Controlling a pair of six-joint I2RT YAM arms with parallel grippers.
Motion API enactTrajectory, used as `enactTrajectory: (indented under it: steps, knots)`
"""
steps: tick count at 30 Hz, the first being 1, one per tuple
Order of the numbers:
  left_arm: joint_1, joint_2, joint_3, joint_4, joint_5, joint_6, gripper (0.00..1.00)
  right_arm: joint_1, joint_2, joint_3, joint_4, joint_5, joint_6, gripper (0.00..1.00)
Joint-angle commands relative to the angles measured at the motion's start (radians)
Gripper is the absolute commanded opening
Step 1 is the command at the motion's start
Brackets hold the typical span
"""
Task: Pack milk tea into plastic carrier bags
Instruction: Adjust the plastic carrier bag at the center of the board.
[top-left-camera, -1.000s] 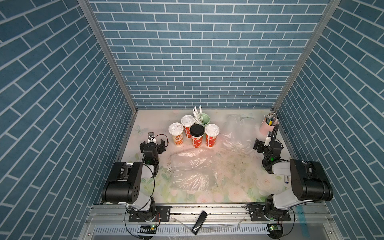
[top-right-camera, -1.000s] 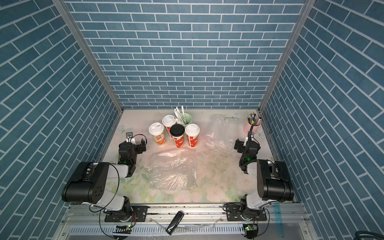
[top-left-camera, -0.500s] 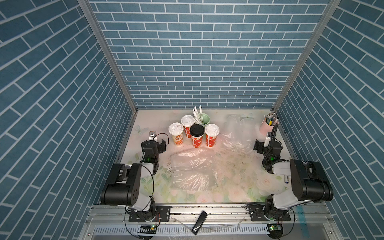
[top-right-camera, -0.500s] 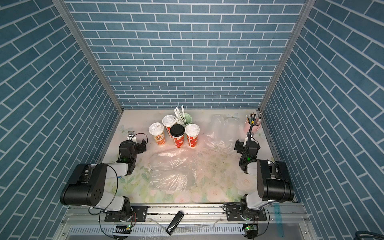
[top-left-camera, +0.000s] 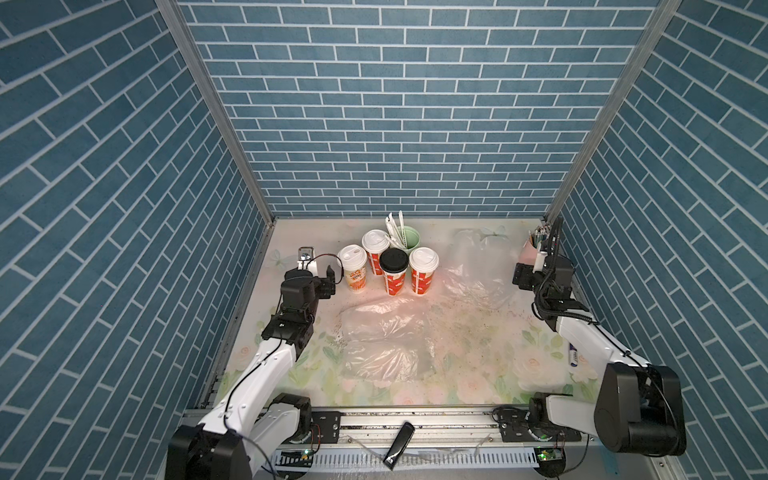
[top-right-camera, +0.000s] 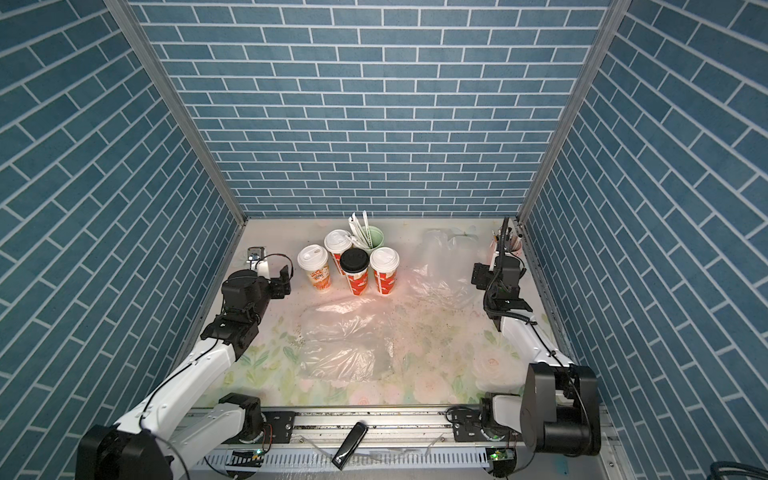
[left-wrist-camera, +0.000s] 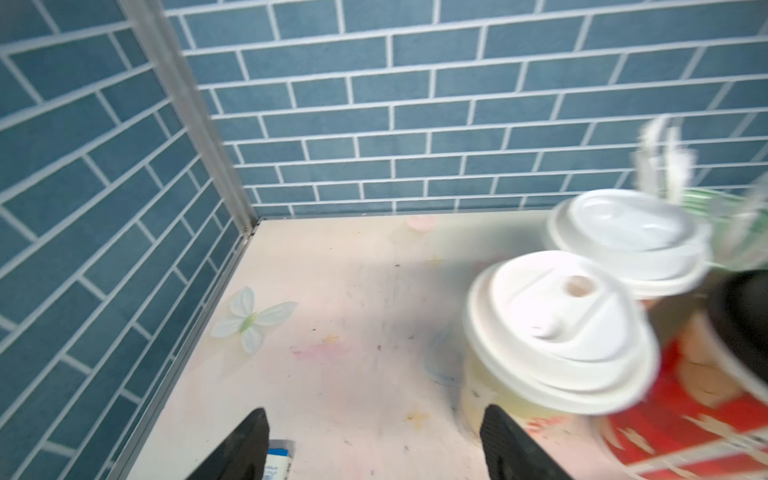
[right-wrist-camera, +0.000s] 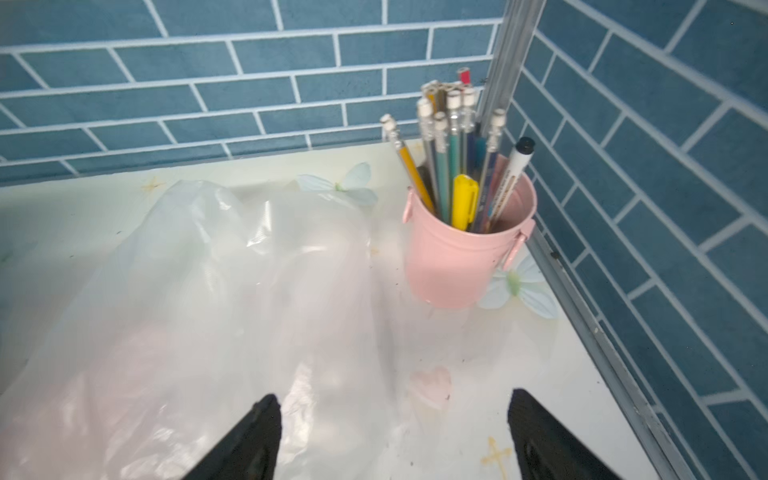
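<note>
Four milk tea cups stand in a cluster at the back in both top views: an orange-and-cream cup (top-left-camera: 352, 270), a red cup with a white lid (top-left-camera: 375, 249), a red one with a black lid (top-left-camera: 394, 270) and another white-lidded red cup (top-left-camera: 423, 268). One plastic carrier bag (top-left-camera: 384, 340) lies flat mid-table, and a second bag (top-left-camera: 478, 270) lies crumpled at the back right. My left gripper (top-left-camera: 329, 277) is open and empty, just left of the orange-and-cream cup (left-wrist-camera: 552, 332). My right gripper (right-wrist-camera: 392, 397) is open above the second bag's (right-wrist-camera: 208, 311) edge.
A mint-green cup of straws (top-left-camera: 405, 239) stands behind the cups. A pink pen cup (right-wrist-camera: 465, 253) sits in the back right corner beside the right gripper. Brick walls close in on three sides. A marker (top-left-camera: 573, 355) lies by the right arm.
My left gripper has risen, still beside the orange-and-cream cup. The right arm has lifted its gripper too.
</note>
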Motion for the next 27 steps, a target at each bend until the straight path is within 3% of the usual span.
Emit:
enactTrajectory:
  steps: [1,5,11,20,27]
  knots:
    - [-0.121,-0.039,0.099,-0.285,0.014,-0.055,0.81,0.064,-0.03,0.087,-0.269,0.042,0.015,0.91]
    - [-0.299,0.014,0.212,-0.414,0.084,-0.145,0.8,0.098,-0.027,0.151,-0.376,0.036,0.086,0.92]
    - [-0.527,0.228,0.354,-0.56,0.105,-0.278,0.8,0.109,-0.032,0.238,-0.525,0.039,0.172,0.92]
    - [-0.637,0.504,0.466,-0.491,0.276,-0.434,0.81,0.109,-0.159,0.203,-0.612,0.067,0.201,0.92]
    - [-0.672,0.732,0.638,-0.65,0.35,-0.436,0.81,0.109,-0.266,0.139,-0.635,0.107,0.203,0.93]
